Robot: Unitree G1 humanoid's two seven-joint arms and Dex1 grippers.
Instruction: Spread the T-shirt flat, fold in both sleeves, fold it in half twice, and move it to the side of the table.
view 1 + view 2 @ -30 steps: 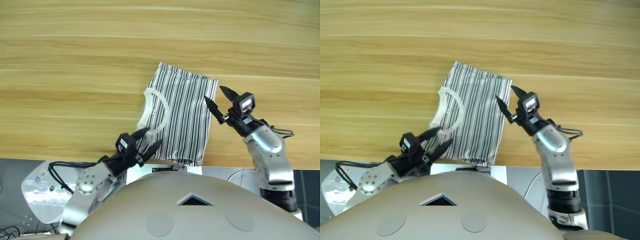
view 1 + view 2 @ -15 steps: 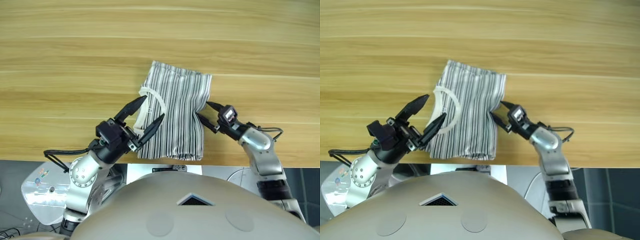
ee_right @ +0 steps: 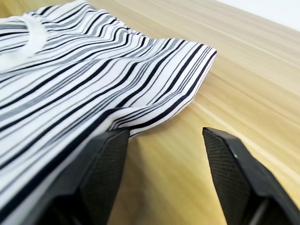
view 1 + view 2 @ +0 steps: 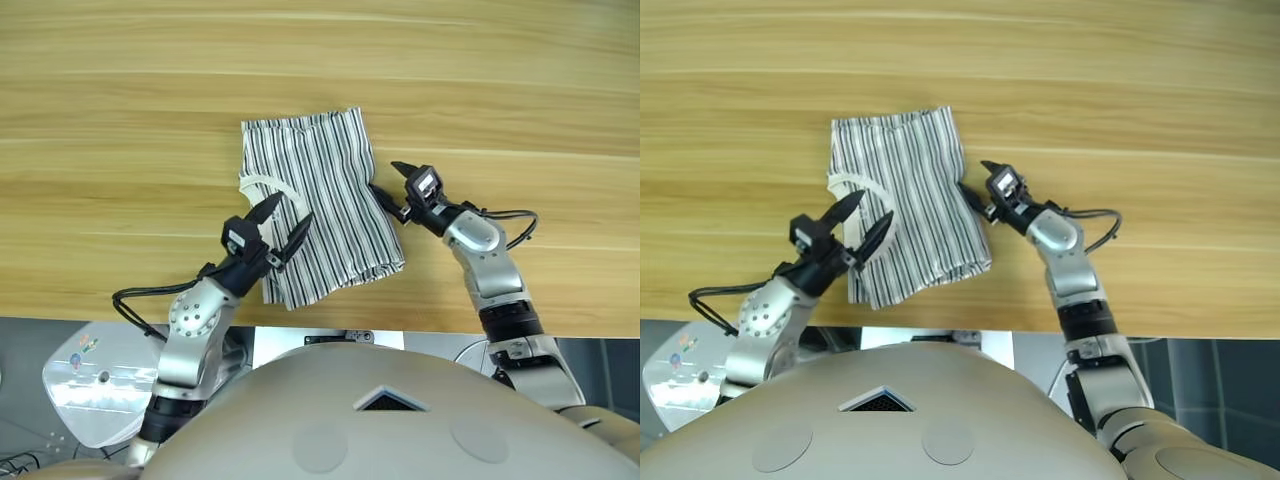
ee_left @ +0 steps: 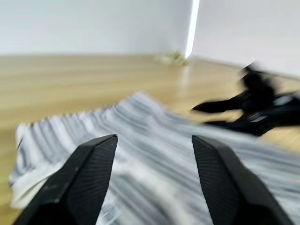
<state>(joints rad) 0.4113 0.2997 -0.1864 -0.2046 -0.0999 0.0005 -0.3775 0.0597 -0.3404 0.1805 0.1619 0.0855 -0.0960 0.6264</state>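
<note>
Underneath everything, a wooden table.

On the left, the left gripper: released, 2 black fingers spread wide, nothing between them. Poised over the near-left part of the shirt, above the near end of the white collar. Cannot tell whether touching the cloth. Seen from its wrist, blurred striped cloth below and beyond the fingertips.

In the middle, the shirt: folded to a rough rectangle, black-and-white stripes, lying on the table a little askew, far end leaning left, near end leaning right. Collar curved along its left edge, facing up. Near-left corner close to the table's near edge, not over it.

On the right, the right gripper: likewise released, 2 fingers apart, clasping nothing. Set at the shirt's right edge, about halfway along it, pointing left at the cloth. Nearer fingertip right at that edge, farther fingertip over bare wood just beside the cloth. Seen from its wrist, a folded corner of stripes just ahead of the gap, stacked layers showing at the edge, wood beyond.
</note>
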